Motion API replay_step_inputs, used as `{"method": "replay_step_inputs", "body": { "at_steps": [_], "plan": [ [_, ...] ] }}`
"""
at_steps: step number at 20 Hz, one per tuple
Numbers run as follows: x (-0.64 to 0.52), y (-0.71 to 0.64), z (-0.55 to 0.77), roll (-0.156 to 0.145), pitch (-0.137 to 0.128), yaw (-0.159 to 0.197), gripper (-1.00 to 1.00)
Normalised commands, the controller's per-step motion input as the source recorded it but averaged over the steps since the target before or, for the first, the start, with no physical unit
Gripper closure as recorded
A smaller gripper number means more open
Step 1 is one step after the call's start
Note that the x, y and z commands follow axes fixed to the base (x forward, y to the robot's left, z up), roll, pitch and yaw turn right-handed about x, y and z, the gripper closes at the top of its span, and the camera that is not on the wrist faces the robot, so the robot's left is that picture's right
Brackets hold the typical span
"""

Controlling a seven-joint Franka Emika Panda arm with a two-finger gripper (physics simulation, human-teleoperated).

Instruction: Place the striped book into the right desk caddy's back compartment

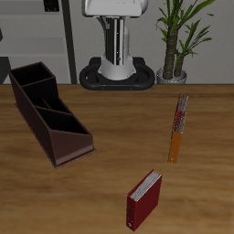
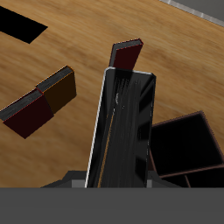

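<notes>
The striped book [image 2: 122, 122], dark grey with fine stripes, hangs well above the table in the wrist view, and my gripper [image 2: 118, 178] is shut on its near end. The gripper and the book show at the top of the exterior view. The right desk caddy [image 1: 50, 114] is a long dark brown box with slanted dividers, lying on the table. Its back compartment [image 1: 33, 79] is the end section farthest from the table's front edge. Part of the caddy [image 2: 185, 144] shows just beside the held book in the wrist view, far below it.
A red book [image 1: 143, 198] stands near the table's front edge and shows beyond the held book's tip as the red book [image 2: 127, 54]. An orange book and another red book [image 1: 178, 128] stand end to end at the right in the exterior view. The robot base [image 1: 116, 69] and a potted plant [image 1: 180, 41] stand at the back.
</notes>
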Motion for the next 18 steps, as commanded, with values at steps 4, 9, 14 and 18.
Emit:
{"method": "replay_step_inputs", "body": {
  "at_steps": [4, 9, 14, 18],
  "plan": [
    [-0.22, -0.27, 0.10, -0.039, 0.044, 0.045, 1.00],
    [-0.27, -0.35, 0.01, -0.042, 0.025, 0.075, 1.00],
    [-0.18, -0.19, -0.07, -0.033, -0.002, 0.046, 1.00],
    [-0.20, -0.19, -0.18, -0.032, 0.032, 0.046, 1.00]
  ]
}}
